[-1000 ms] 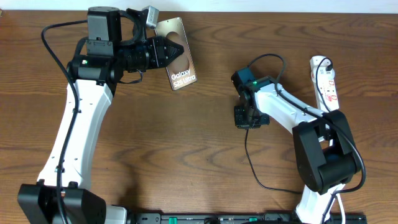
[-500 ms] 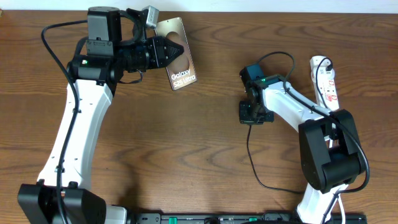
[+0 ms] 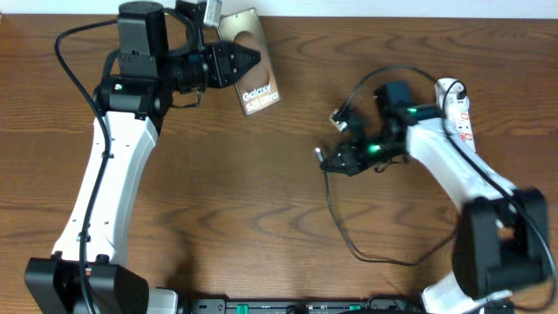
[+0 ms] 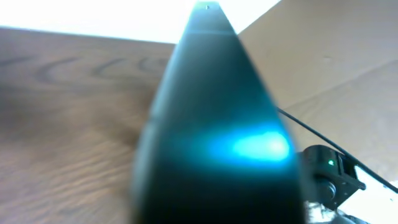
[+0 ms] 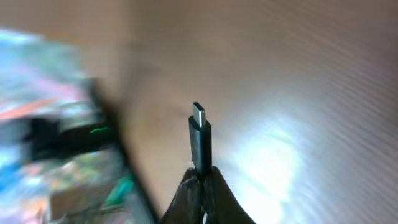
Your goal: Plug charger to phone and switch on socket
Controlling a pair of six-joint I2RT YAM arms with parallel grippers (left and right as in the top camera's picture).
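Note:
My left gripper (image 3: 244, 61) is shut on the phone (image 3: 261, 92) and holds it tilted at the table's far left-centre, its bronze face with the "Galaxy" lettering turned up. In the left wrist view the phone (image 4: 211, 137) is a dark, blurred wedge that hides the jaws. My right gripper (image 3: 336, 158) is shut on the charger (image 3: 322, 157) just behind its plug tip, which points toward the table's far edge, a hand's width from the phone. Up close, the charger's plug (image 5: 200, 134) sticks straight out from my right gripper (image 5: 203, 179). The white socket (image 3: 461, 112) lies at the far right, partly under the right arm.
The charger's thin black cable (image 3: 342, 228) hangs from the right gripper and loops over the wood toward the front right. A black rail (image 3: 331, 306) runs along the table's front edge. The right arm's links (image 3: 453, 166) cross above the table's right side.
My right gripper closed on the charger's plug, lifted it and held it pointing toward the far edge, with the arm swinging back. The left gripper carried the phone slightly farther away.

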